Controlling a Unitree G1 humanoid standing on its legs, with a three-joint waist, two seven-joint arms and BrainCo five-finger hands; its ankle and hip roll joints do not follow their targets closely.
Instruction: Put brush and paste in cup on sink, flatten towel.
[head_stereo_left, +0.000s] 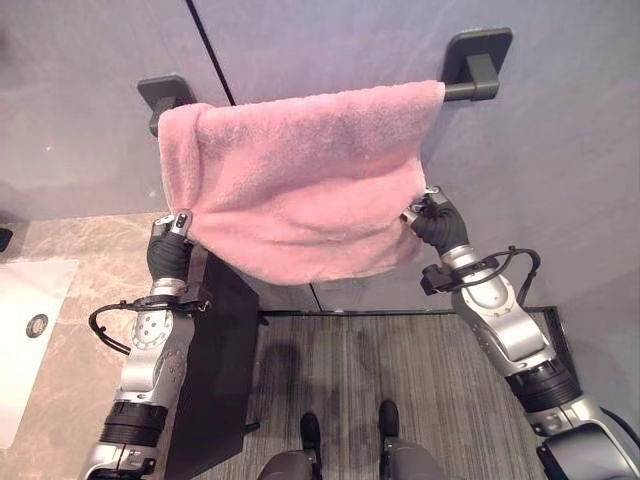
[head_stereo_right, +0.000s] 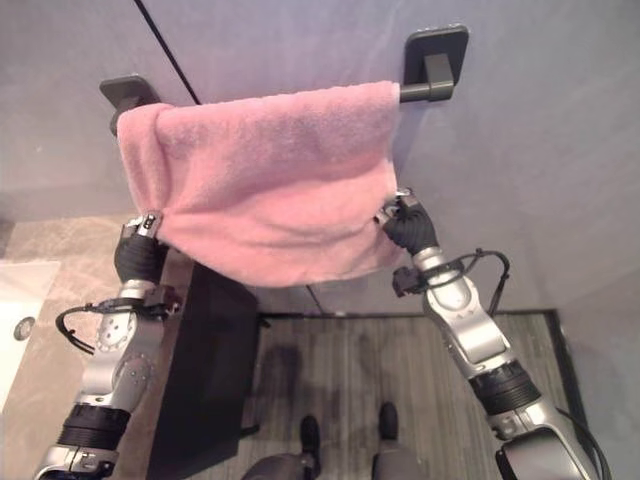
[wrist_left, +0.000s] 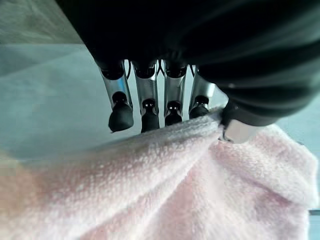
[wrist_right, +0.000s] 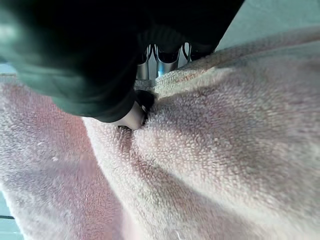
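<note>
Two hands are on the towel (head_stereo_left: 300, 180), one at each lower corner. It's pink and hangs over a dark rail (head_stereo_left: 470, 90) fixed to the grey wall (head_stereo_left: 560, 160), bunched a bit toward the rail's left end, with the bottom edge sagging in a curve between the hands.

Left hand (head_stereo_left: 172, 245) is at the towel's lower left corner. In its wrist view the fingers (wrist_left: 145, 107) run straight in a row behind the cloth edge and the thumb (wrist_left: 239, 129) presses in from the front, so it's pinching that edge.

Right hand (head_stereo_left: 432, 220) is at the lower right corner, below the rail's right bracket (head_stereo_left: 478, 55). Its wrist view has the thumb (wrist_right: 134, 114) dug into a fold of towel with the fingers (wrist_right: 165, 62) tucked behind the cloth, so a pinch there too.

Containers: a white sink (head_stereo_left: 30, 330) sits in the beige stone worktop (head_stereo_left: 85, 300), well left of the towel, with a round drain (head_stereo_left: 37, 324) in it.

Below the towel a dark cabinet side (head_stereo_left: 215, 370) drops from the worktop's edge, and the floor (head_stereo_left: 400, 370) is grey striped matting running up to the wall. A dark seam (head_stereo_left: 212, 50) runs down the wall behind the towel.
</note>
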